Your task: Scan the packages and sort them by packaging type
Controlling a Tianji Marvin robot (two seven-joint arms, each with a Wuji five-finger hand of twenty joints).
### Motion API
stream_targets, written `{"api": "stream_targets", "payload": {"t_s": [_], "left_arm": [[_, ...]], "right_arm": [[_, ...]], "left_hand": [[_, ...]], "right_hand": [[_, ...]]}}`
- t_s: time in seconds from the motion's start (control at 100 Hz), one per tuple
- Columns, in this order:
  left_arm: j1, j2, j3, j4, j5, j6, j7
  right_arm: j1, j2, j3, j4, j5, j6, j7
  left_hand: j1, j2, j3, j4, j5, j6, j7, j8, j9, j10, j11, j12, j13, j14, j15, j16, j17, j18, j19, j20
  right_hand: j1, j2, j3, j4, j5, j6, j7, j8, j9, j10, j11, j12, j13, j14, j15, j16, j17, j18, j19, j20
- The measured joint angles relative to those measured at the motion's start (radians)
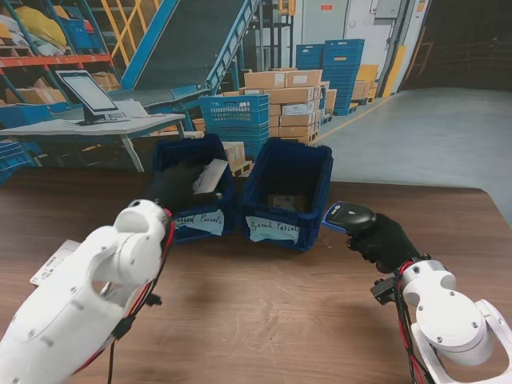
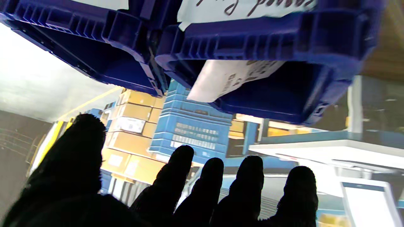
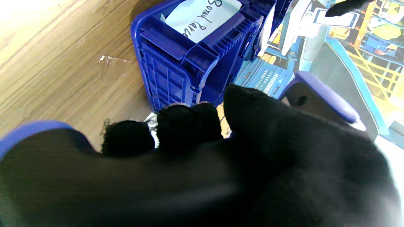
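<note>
Gripping the scanner (image 1: 350, 215), right hand (image 1: 385, 241) fingers curl; left wrist view shows fingers (image 2: 208, 189) spread.

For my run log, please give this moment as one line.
left hand: open, over left blue plastic bin | white flat parcel: in it | right hand: holds black handheld scanner
</note>
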Motion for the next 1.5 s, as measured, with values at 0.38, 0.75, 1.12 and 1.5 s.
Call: {"api": "stream_targets", "payload": {"t_s": [0.38, 0.75, 1.12, 1.5], "left_arm": [[0.327, 0.015, -0.239, -0.205, 0.044, 0.054, -0.024], [0.557, 0.013, -0.389, -0.281, -0.007, 0.078, 0.016], [0.682, -0.004, -0.470, -0.282, -0.047, 0.079, 0.095], [0.710, -0.018, -0.529, -0.203, -0.140, 0.069, 0.144]], "right_arm": [[0.009, -0.001, -0.027, -0.006, -0.003, 0.000, -0.002], [0.023, -0.001, -0.059, -0.002, -0.003, -0.002, -0.006], [0.026, 0.000, -0.080, -0.010, -0.017, 0.001, 0.001], [0.034, 0.000, -0.111, -0.007, -0.017, 0.000, -0.004]], "left_hand": [[0.022, 0.022, -0.054, 0.031, 0.000, 0.001, 0.000, 0.000, 0.000, 0.002, 0.000, 0.000, -0.003, 0.000, 0.000, -0.006, -0.001, 0.000, 0.000, -0.011], [0.027, 0.043, -0.093, 0.041, 0.000, 0.001, -0.001, 0.000, -0.001, 0.002, -0.002, 0.000, -0.040, 0.014, -0.001, -0.016, -0.005, 0.000, 0.000, -0.012], [0.058, 0.053, -0.105, 0.041, 0.000, 0.001, -0.001, 0.000, -0.004, 0.002, -0.004, 0.000, -0.040, 0.014, -0.001, -0.020, -0.005, 0.000, -0.007, -0.023], [0.059, 0.053, -0.121, 0.041, -0.032, 0.016, -0.015, 0.000, -0.032, 0.002, -0.006, 0.000, -0.040, 0.014, -0.001, -0.021, -0.016, 0.000, -0.025, -0.024]], "right_hand": [[0.000, 0.000, 0.000, 0.000, 0.000, 0.000, -0.006, 0.000, 0.000, 0.000, 0.000, 0.000, 0.000, 0.000, 0.000, 0.000, 0.000, 0.000, 0.000, 0.000], [0.000, 0.000, 0.000, 0.000, 0.000, 0.000, -0.006, 0.008, 0.000, 0.000, 0.000, 0.000, 0.000, 0.000, 0.000, 0.000, 0.000, 0.000, 0.000, 0.000], [0.000, 0.000, 0.000, 0.000, 0.000, 0.000, -0.006, 0.009, 0.000, 0.000, 0.000, 0.000, 0.000, 0.000, 0.000, 0.000, 0.000, 0.000, 0.000, 0.000], [0.000, 0.000, 0.000, 0.000, 0.000, 0.000, -0.006, 0.010, 0.000, 0.000, 0.000, 0.000, 0.000, 0.000, 0.000, 0.000, 0.000, 0.000, 0.000, 0.000]]}}
